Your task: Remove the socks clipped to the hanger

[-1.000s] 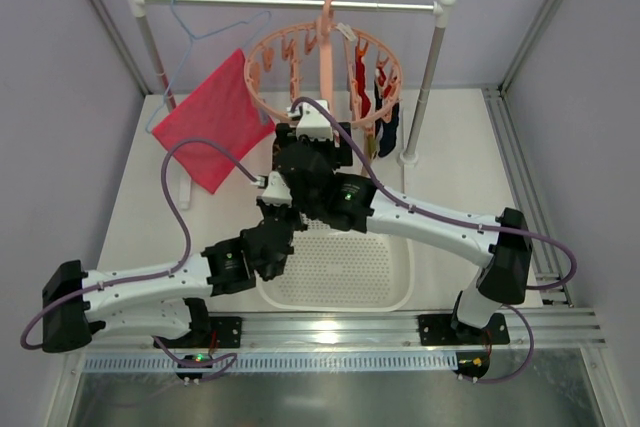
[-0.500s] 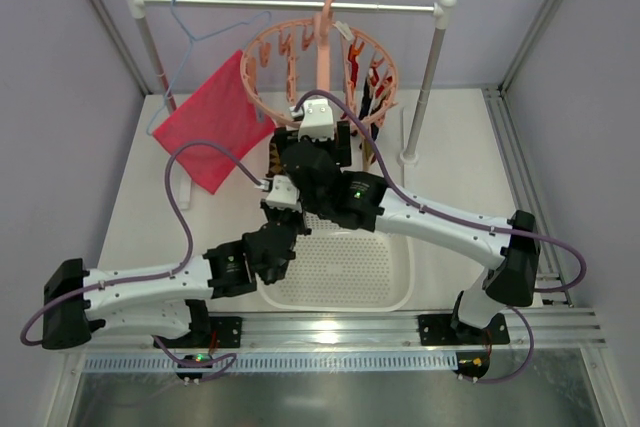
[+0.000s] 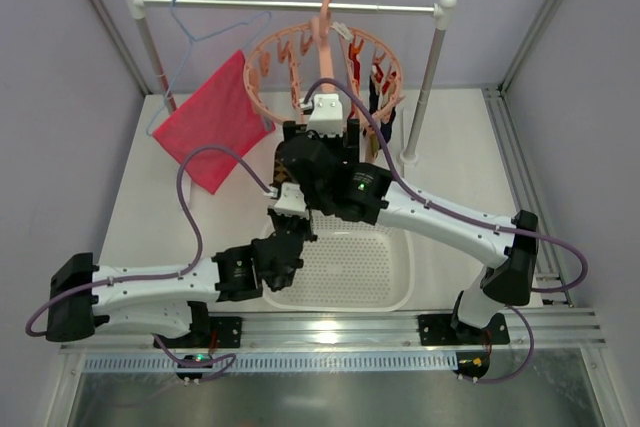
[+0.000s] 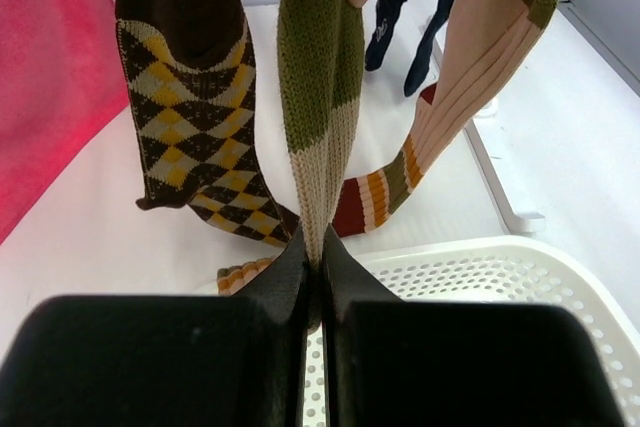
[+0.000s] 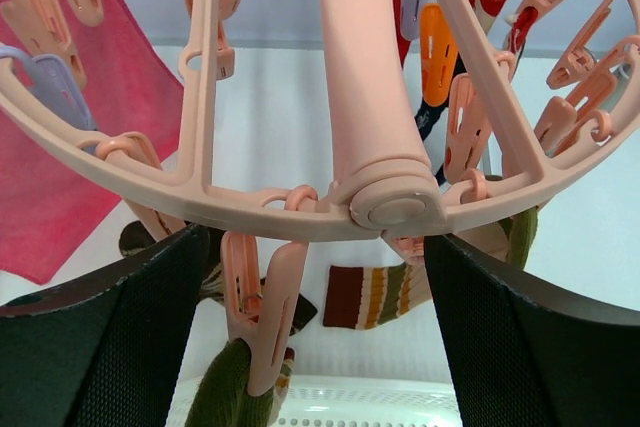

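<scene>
The salmon-pink ring hanger [image 3: 262, 97] hangs from the rail, and the right wrist view shows its rim [image 5: 120, 162] from close below. My right gripper [image 3: 322, 139] is open [image 5: 315, 247], one finger on each side of the near rim. A pink clip [image 5: 262, 317] between them holds an olive sock top. My left gripper [image 3: 290, 209] is shut [image 4: 315, 259] on the tan lower part of that olive-and-tan striped sock [image 4: 318, 97]. A brown argyle sock [image 4: 190, 97] hangs to its left. A second striped sock [image 4: 470, 67] hangs to its right. Navy socks [image 4: 400, 7] hang behind.
A white perforated basket [image 3: 395, 287] lies under the arms and shows in the left wrist view [image 4: 520, 277]. A pink-red cloth [image 3: 215, 117] hangs on a light-blue wire hanger [image 3: 200, 32] at the left. The rail's right post [image 3: 425, 77] stands beside the ring.
My right gripper still straddles the hanger's near rim. My left gripper has shifted slightly right and back. The ring has swung slightly right.
</scene>
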### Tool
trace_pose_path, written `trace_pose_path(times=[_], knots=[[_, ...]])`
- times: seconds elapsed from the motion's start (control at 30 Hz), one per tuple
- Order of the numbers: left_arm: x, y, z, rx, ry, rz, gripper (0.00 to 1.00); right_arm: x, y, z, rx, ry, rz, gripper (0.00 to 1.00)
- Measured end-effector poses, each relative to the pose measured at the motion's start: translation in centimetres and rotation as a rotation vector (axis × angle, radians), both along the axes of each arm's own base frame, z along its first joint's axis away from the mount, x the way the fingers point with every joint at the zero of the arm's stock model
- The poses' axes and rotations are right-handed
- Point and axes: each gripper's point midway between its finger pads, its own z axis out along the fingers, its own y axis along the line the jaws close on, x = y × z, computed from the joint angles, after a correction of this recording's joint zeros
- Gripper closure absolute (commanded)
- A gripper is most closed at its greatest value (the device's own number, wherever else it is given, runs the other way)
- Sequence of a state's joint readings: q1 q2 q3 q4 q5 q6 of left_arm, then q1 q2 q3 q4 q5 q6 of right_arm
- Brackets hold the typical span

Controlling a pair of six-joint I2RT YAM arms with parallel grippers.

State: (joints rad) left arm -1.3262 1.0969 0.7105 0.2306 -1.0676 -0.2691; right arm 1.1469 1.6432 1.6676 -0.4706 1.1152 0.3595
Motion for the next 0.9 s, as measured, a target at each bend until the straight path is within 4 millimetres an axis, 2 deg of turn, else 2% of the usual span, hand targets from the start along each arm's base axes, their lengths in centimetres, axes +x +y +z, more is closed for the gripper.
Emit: trace_pose_path(times=[0.3,0.57,0.9], knots=[[-0.1,-0.4,-0.8,0.023,0.006,0.015,1.0,0.6,-1.3,-1.0,-0.009,0.031,-0.043,0.14],[-0.2,-0.5,-1.2,0.041,0.01,0.008,1.0,1.1,-1.0,-1.6,0.01,0.054,-0.027,0.27],[-0.4,-0.8,-1.8,0.074,0.015,-0.004,1.0,1.6,-0.6,-2.1,0.028,0.071,-0.012,0.28]])
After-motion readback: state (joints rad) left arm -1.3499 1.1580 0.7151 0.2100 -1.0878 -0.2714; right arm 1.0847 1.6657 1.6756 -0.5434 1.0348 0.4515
